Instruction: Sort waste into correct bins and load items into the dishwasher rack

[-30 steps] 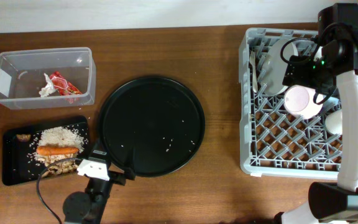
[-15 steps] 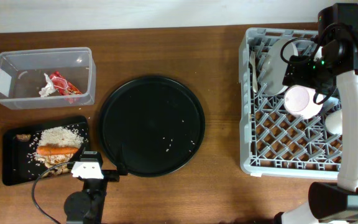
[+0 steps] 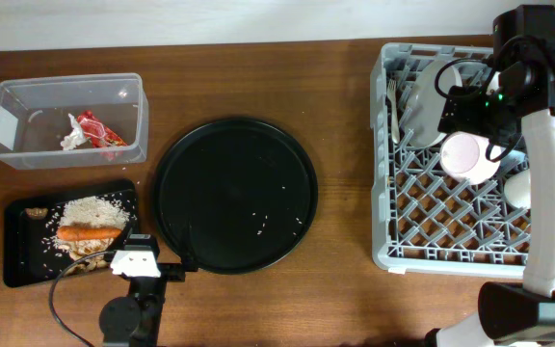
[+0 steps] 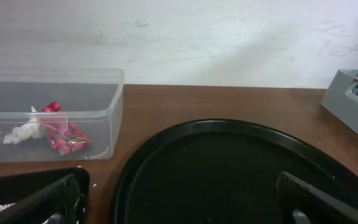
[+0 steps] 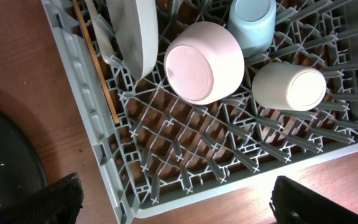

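The dishwasher rack (image 3: 393, 207) at right holds the grey plate (image 5: 135, 34), pinkish-white bowl (image 5: 204, 61), light blue cup (image 5: 252, 22), white cup (image 5: 289, 86) and white fork (image 3: 391, 101). My right gripper (image 5: 176, 183) hovers open and empty above the rack. The clear tub (image 3: 66, 154) holds the red-and-white wrapper (image 3: 94, 128). The flat black tray (image 3: 17, 265) holds rice (image 3: 92, 210), the carrot (image 3: 90, 232), food scraps (image 3: 90, 255) and a brown lump (image 3: 35, 212). My left gripper (image 4: 178, 180) is open and empty, well above the table between this tray and the round tray.
A large round black tray (image 3: 235, 193) with a few rice grains lies mid-table. The left arm's wrist and cable show at the front edge (image 3: 128, 313). The right arm (image 3: 547, 193) runs along the rack's right side.
My left gripper moved slightly left and down, then held still. The right arm and everything in the rack stayed put.
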Robot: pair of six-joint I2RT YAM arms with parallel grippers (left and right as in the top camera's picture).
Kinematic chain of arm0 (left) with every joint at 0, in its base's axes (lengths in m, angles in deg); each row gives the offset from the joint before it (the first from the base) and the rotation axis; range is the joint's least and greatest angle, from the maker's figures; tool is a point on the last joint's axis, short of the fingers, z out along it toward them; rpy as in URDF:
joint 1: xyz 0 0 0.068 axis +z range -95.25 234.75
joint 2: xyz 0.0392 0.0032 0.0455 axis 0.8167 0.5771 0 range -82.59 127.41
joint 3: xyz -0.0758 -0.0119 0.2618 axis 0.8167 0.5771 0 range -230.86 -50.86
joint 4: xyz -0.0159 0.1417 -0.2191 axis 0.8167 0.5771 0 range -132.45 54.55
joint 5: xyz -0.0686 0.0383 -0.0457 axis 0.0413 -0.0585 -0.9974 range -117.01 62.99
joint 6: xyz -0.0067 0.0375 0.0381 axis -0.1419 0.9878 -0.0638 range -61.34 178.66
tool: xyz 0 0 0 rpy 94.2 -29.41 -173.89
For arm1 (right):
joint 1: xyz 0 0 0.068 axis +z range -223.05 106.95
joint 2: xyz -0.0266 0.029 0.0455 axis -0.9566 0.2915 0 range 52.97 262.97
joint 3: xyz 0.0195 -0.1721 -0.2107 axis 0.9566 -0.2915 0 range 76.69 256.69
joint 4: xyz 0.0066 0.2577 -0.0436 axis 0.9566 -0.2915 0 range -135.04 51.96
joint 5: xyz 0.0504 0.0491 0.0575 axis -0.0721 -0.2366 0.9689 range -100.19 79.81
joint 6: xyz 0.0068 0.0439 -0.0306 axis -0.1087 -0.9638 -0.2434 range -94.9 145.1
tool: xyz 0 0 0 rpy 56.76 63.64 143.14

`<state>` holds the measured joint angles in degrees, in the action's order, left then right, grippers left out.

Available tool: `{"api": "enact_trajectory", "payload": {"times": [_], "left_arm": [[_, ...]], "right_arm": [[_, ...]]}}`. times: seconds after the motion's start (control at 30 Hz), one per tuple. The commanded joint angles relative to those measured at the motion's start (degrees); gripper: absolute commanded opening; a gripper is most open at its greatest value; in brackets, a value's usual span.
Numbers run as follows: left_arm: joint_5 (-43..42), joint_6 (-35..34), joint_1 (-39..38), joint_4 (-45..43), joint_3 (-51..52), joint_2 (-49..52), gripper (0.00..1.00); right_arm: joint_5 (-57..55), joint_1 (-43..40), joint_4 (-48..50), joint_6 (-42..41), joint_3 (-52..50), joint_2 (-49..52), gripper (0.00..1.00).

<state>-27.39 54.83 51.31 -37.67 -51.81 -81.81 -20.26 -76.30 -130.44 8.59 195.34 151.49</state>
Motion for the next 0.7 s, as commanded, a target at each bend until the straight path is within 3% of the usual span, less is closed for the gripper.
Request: {"api": "enact_trajectory", "payload": {"times": [0.0,0.37,0.67], "left_arm": [[0.61,0.90,0.24,-0.02,0.46,-0.48,0.99],[0.61,0.90,0.24,-0.02,0.46,-0.48,0.99],[0.61,0.90,0.24,-0.02,0.46,-0.48,0.99]], "right_arm": [[-0.92,-0.20,0.04,-0.52,0.52,-0.55,0.99],[-0.92,-0.15,0.04,-0.52,0.52,-3.06,0.99],[-3.32,-0.17,1.11,-0.11,0.50,-17.70,0.99]]}}
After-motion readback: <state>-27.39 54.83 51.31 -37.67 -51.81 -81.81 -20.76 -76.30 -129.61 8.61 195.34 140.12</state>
